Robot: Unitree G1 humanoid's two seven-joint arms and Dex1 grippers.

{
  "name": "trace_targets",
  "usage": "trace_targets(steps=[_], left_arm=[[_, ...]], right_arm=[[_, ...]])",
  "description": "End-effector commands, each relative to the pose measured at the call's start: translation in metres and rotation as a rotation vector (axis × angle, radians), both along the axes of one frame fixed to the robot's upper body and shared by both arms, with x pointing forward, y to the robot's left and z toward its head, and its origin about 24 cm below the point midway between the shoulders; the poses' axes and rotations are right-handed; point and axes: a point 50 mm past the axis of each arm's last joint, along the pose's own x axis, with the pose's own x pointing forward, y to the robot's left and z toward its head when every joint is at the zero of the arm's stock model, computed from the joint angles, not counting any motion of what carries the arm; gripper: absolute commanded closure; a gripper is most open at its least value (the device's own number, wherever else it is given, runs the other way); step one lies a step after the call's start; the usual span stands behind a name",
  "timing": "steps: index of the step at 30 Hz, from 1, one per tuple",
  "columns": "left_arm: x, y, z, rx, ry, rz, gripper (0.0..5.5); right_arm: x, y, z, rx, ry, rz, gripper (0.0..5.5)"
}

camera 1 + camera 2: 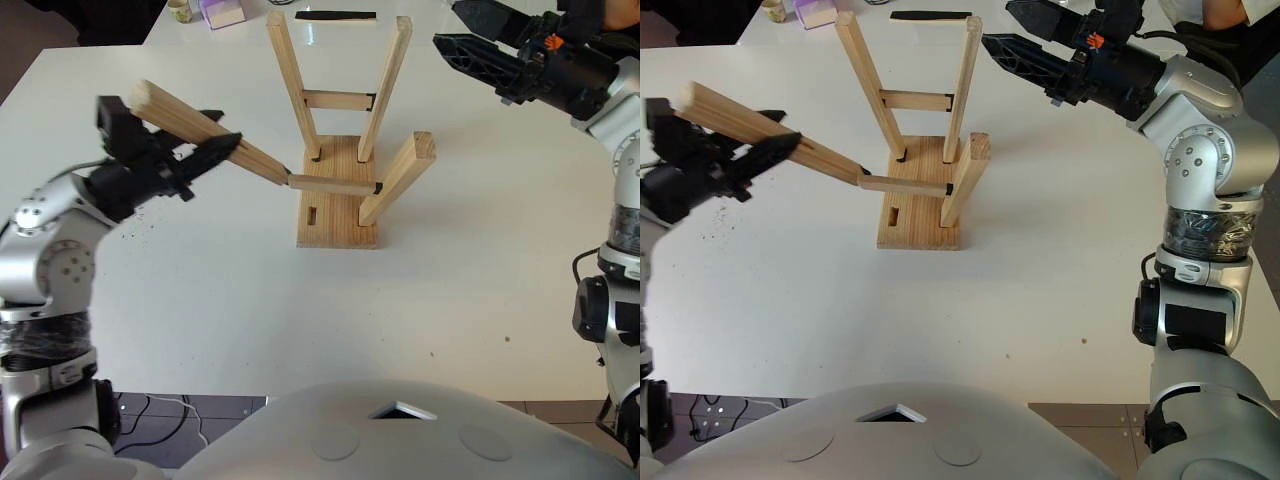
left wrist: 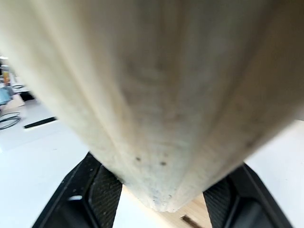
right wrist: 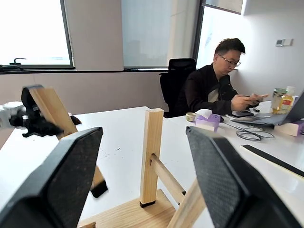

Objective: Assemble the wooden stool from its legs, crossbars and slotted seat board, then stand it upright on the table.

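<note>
The slotted seat board (image 1: 337, 222) lies flat on the white table. Two legs (image 1: 293, 85) stand upright in it, joined by a crossbar (image 1: 336, 100). One leg of a second pair hangs tilted over the board. My left gripper (image 1: 208, 152) is shut on one leg (image 1: 178, 113) of that pair, which runs down to a crossbar (image 1: 335, 185). The other leg (image 1: 400, 178) of that pair stands in the board's right side. In the left wrist view the held leg (image 2: 156, 95) sits between the pads (image 2: 102, 190). My right gripper (image 1: 462, 32) hovers open, above and right of the stool, holding nothing.
A black strip (image 1: 335, 16), a purple box (image 1: 222, 12) and a small jar (image 1: 180, 10) lie at the table's far edge. Open white tabletop (image 1: 300, 320) stretches in front of the board to the near edge.
</note>
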Motion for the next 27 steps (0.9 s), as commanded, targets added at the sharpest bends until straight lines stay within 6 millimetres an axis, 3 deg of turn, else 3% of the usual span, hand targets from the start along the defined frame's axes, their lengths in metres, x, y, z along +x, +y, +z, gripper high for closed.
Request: trace_targets(steps=[1,6,13,21,27], left_arm=[[-0.009,-0.009,-0.019,0.088,0.039,-0.058,3.33],[-0.018,-0.016,-0.031,0.128,0.078,-0.138,3.33],[-0.029,-0.023,-0.032,0.172,0.088,-0.211,3.33],[-0.033,-0.019,-0.037,0.212,0.155,-0.283,3.41],[0.001,-0.003,-0.007,0.249,-0.007,-0.16,3.44]], right_arm=[[0.006,0.003,0.003,-0.024,-0.033,-0.009,2.26],[0.006,0.002,-0.002,-0.013,-0.023,-0.023,2.26],[0.004,0.004,-0.009,-0.006,-0.01,-0.036,2.26],[0.003,0.003,-0.012,-0.001,-0.004,-0.056,2.26],[0.002,0.003,-0.018,0.008,-0.001,-0.08,2.26]])
